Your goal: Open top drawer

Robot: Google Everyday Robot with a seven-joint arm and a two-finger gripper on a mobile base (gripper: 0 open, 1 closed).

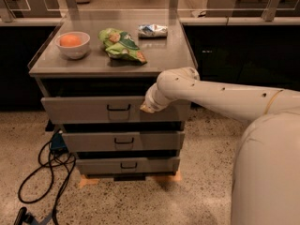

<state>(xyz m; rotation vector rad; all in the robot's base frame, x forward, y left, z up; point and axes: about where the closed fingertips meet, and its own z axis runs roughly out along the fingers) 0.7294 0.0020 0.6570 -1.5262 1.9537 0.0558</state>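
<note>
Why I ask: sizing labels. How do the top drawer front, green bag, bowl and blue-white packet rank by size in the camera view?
1. top drawer
2. green bag
3. bowl, somewhat smaller
4. packet, though farther back
The gripper sits at the drawer front, right of its handle.

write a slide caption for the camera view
Robot gripper at the front of the top drawer, right of its handle; a bowl and a green bag sit on the cabinet.

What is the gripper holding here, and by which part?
It cannot be told. The gripper sits against the front of the top drawer, right of its black handle and not on it; any grip is hidden.
</note>
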